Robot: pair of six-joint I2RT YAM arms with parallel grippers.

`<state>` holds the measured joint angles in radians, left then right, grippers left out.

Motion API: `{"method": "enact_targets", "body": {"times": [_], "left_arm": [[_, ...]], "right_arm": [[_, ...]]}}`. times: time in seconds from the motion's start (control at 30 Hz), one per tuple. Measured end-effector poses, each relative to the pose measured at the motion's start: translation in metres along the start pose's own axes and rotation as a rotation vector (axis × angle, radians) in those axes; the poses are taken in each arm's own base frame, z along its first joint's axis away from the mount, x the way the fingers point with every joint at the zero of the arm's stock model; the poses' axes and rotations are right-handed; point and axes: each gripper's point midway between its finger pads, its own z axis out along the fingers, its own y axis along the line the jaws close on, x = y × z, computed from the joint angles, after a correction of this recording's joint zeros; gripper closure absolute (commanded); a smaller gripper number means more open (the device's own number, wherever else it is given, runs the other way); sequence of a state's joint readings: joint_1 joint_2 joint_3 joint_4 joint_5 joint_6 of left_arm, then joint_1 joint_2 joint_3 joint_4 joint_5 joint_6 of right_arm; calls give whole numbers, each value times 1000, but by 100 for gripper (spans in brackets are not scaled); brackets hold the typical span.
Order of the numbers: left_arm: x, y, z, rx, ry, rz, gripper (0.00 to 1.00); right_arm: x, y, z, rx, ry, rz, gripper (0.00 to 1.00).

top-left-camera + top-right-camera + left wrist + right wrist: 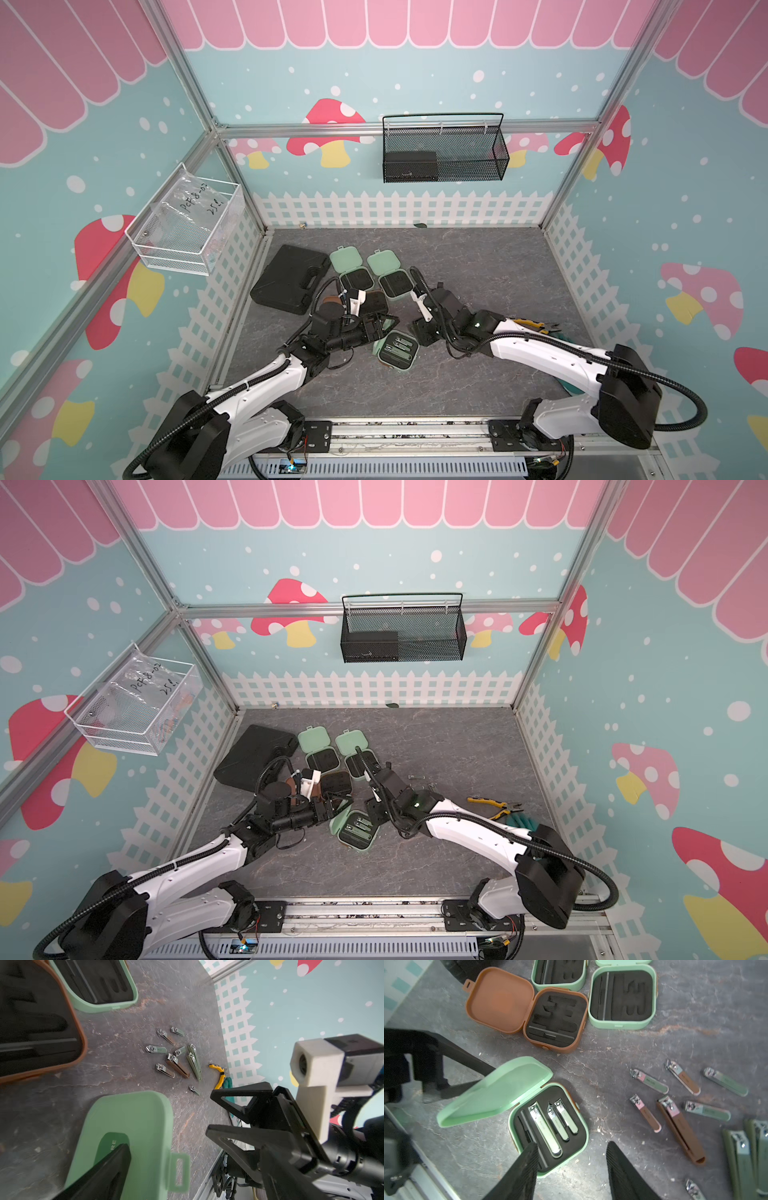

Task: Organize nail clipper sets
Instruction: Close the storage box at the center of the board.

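On the walled-in grey table [612,1053], 3 empty cases [500,999] lie beyond the filled mint case [586,1138], which sits at your right gripper [571,1144] — jaws spread, holding nothing. Your left gripper [485,1076] gapes beside its half-raised lid [494,1093]. The loose clippers [679,1126] lie nearer the right arm, long axes pointing various ways.

Three mint cases [618,1024], one brown case [500,999], nine loose clippers [680,1126], three stowed.

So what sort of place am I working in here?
Most likely a staged robot test booth, not a real room: bare aluminium frame, printed mushroom wallpaper, and the left arm and right arm mounted on a rail at the tabletop's front edge.
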<state>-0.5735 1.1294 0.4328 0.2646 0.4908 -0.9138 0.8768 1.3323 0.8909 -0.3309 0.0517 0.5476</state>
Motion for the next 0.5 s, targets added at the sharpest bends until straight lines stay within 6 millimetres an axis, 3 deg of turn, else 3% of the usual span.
{"method": "enact_targets", "body": {"times": [0.17, 0.3, 0.5], "left_arm": [[30, 6, 23, -11, 97, -11, 2], [49, 22, 37, -35, 146, -46, 5], [55, 33, 47, -47, 154, -70, 6]], "right_arm": [[23, -6, -8, -47, -6, 153, 35], [34, -9, -12, -85, -39, 271, 33], [44, -11, -7, -106, -37, 371, 35]]}}
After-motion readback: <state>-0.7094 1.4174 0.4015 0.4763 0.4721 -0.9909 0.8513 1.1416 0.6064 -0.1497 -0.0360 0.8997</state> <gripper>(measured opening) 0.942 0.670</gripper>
